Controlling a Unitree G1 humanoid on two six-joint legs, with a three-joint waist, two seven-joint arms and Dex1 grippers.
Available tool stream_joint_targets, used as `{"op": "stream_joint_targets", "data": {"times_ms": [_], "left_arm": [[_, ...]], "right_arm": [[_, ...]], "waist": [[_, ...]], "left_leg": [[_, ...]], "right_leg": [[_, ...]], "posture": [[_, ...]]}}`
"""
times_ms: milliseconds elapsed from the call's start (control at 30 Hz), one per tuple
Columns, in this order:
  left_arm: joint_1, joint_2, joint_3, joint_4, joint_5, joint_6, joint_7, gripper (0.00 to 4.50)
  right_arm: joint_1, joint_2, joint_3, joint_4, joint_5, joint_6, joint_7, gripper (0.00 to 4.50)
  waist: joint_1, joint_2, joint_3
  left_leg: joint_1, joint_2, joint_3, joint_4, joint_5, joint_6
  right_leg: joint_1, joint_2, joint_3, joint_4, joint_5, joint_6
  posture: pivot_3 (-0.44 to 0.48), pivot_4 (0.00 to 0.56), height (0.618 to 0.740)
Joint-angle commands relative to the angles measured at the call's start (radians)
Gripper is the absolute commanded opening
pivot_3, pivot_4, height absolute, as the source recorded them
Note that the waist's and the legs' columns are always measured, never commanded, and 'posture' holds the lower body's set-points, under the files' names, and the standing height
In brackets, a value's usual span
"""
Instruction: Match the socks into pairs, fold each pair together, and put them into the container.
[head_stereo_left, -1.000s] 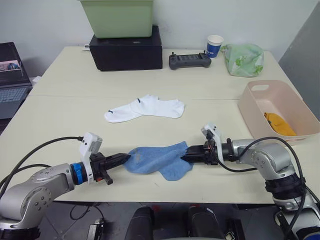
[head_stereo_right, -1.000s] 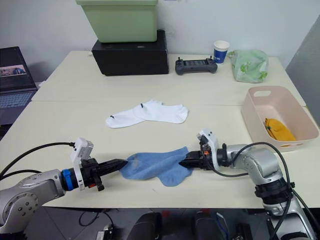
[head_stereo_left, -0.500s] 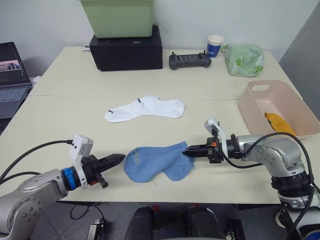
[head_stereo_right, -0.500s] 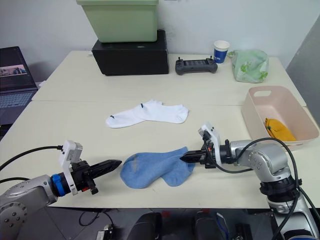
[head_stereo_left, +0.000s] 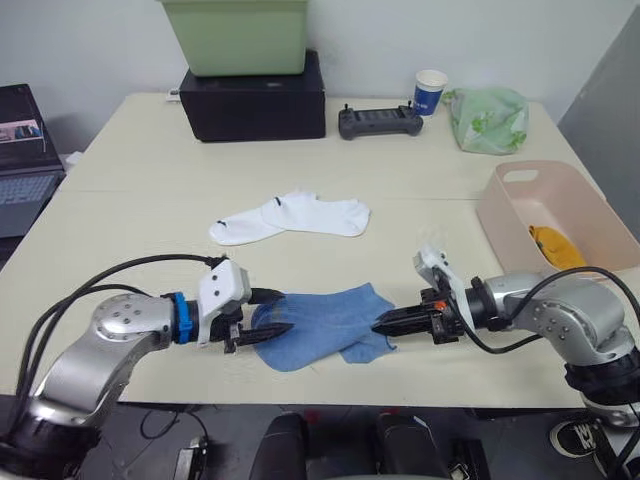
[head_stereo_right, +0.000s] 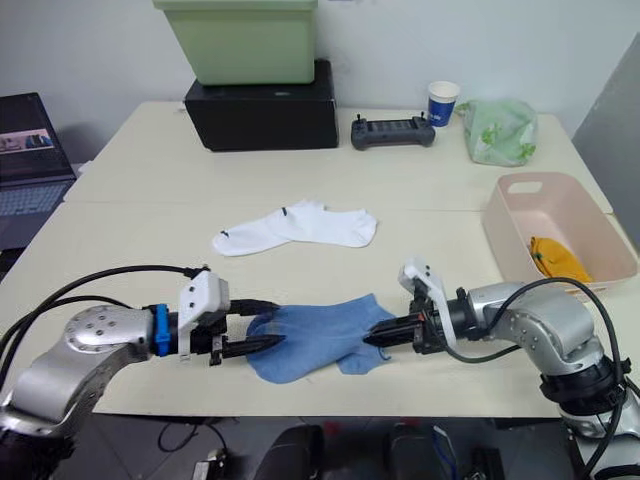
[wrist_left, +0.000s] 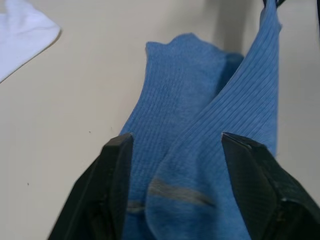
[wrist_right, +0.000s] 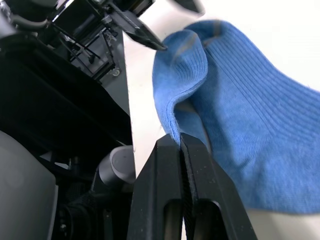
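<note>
The right gripper (head_stereo_left: 381, 324) is pinched tight on an edge of the light blue socks (head_stereo_left: 322, 323), the cloth caught between its closed fingers and lifted slightly. The left gripper (head_stereo_left: 272, 313) sits spread apart at the pair's other end, one finger either side of the fabric, gripping nothing. The blue pair lies overlapped near the table's front edge. The white socks (head_stereo_left: 290, 217) lie further back. A yellow sock (head_stereo_left: 558, 247) rests partly hidden inside the pink container (head_stereo_left: 515, 215).
</note>
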Motion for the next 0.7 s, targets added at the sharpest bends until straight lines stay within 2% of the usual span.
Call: {"op": "stream_joint_targets", "data": {"times_ms": [33, 233, 267, 300, 367, 533, 700], "left_arm": [[-0.054, -0.010, -0.039, 0.076, 0.048, -0.088, -0.082, 2.85], [-0.109, 0.011, -0.088, 0.146, 0.057, -0.081, -0.217, 2.85], [-0.114, 0.012, -0.091, 0.153, 0.060, -0.079, -0.233, 2.48], [-0.122, 0.015, -0.099, 0.163, 0.076, -0.088, -0.246, 2.37], [-0.143, 0.010, -0.111, 0.197, 0.120, -0.123, -0.252, 1.77], [-0.148, -0.011, -0.093, 0.199, 0.119, -0.122, -0.248, 0.06], [-0.108, -0.005, -0.030, 0.145, 0.064, -0.065, -0.218, 0.02]], "right_arm": [[0.000, -0.011, 0.005, -0.018, -0.006, -0.032, 0.022, 0.00], [0.001, -0.015, 0.018, -0.027, -0.008, -0.046, 0.028, 0.00], [0.001, -0.013, 0.019, -0.027, -0.008, -0.047, 0.026, 0.00], [0.001, -0.013, 0.021, -0.028, -0.009, -0.048, 0.024, 0.00], [0.003, -0.011, 0.021, -0.029, -0.009, -0.050, 0.019, 0.00], [0.006, -0.007, 0.019, -0.029, -0.007, -0.051, 0.012, 0.00], [0.004, -0.009, 0.011, -0.025, -0.009, -0.059, 0.009, 0.00]], "waist": [[-0.001, 0.000, 0.000], [-0.001, 0.000, 0.000], [-0.001, 0.000, 0.000], [0.000, 0.000, 0.000], [0.000, 0.000, 0.000], [0.000, 0.000, 0.000], [-0.001, 0.000, 0.000]], "left_leg": [[0.000, 0.000, 0.000, 0.000, 0.000, 0.000], [0.000, 0.001, 0.000, 0.000, 0.000, 0.000], [0.000, 0.001, 0.000, 0.001, 0.000, 0.000], [0.000, 0.001, 0.000, 0.001, 0.000, 0.000], [0.000, 0.001, -0.001, 0.001, 0.000, 0.000], [0.000, 0.001, 0.000, 0.001, 0.000, 0.000], [0.000, 0.001, -0.001, 0.001, 0.000, 0.000]], "right_leg": [[0.000, 0.000, 0.000, 0.000, 0.000, 0.000], [0.000, 0.000, 0.000, 0.000, 0.000, 0.000], [0.000, 0.000, 0.000, 0.001, 0.000, 0.000], [0.000, 0.000, -0.001, 0.001, 0.000, 0.000], [0.000, 0.000, -0.001, 0.001, 0.000, 0.000], [0.000, 0.000, -0.001, 0.001, 0.000, 0.000], [0.000, 0.000, -0.001, 0.001, 0.000, 0.000]], "posture": [[0.000, 0.150, 0.740], [0.000, 0.150, 0.740], [0.000, 0.150, 0.740], [0.000, 0.150, 0.740], [0.000, 0.150, 0.740], [0.000, 0.150, 0.740], [0.000, 0.150, 0.740]]}}
